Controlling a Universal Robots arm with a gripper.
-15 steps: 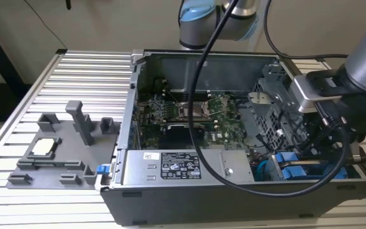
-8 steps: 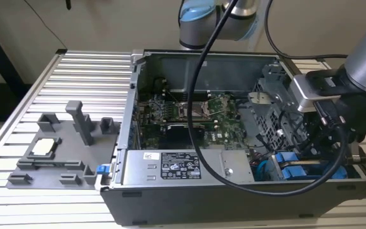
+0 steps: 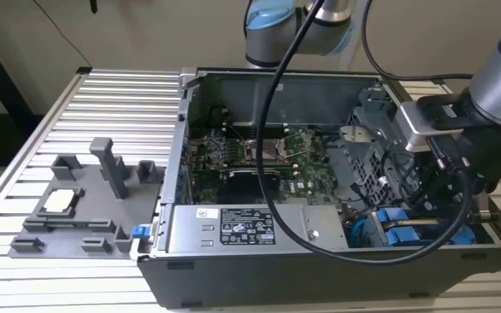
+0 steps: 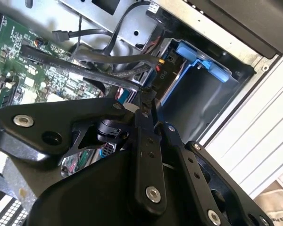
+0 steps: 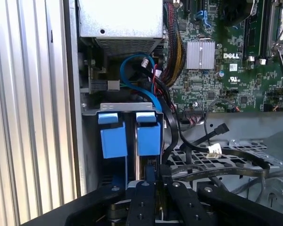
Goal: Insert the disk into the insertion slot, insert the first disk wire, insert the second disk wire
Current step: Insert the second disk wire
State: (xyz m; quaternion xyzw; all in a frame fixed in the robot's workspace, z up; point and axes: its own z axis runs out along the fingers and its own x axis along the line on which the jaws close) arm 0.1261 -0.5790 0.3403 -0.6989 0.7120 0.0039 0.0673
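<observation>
The disk [image 5: 148, 137], in its bright blue carrier, sits down in the insertion slot of the grey metal cage [image 5: 127, 107], beside another blue-tabbed drive [image 5: 112, 139]. In both wrist views my gripper [image 5: 151, 178] hangs right over the disk's end, its black fingers [image 4: 142, 136] drawn together on a black wire connector [image 4: 140, 87] whose flat black cable [image 4: 75, 59] trails back across the board. In the exterior view the arm's wrist [image 3: 459, 150] reaches into the case's near corner on that view's right, by the blue carriers [image 3: 394, 225].
A loose black wire with a free plug [image 5: 218, 129] and a black cable with a white label [image 5: 213, 150] lie on the perforated cage [image 5: 236, 157]. The motherboard [image 3: 259, 156], the labelled power supply [image 3: 246, 228] and case walls hem the gripper in. A grey fixture [image 3: 76, 208] lies on the slatted table [image 3: 120, 98].
</observation>
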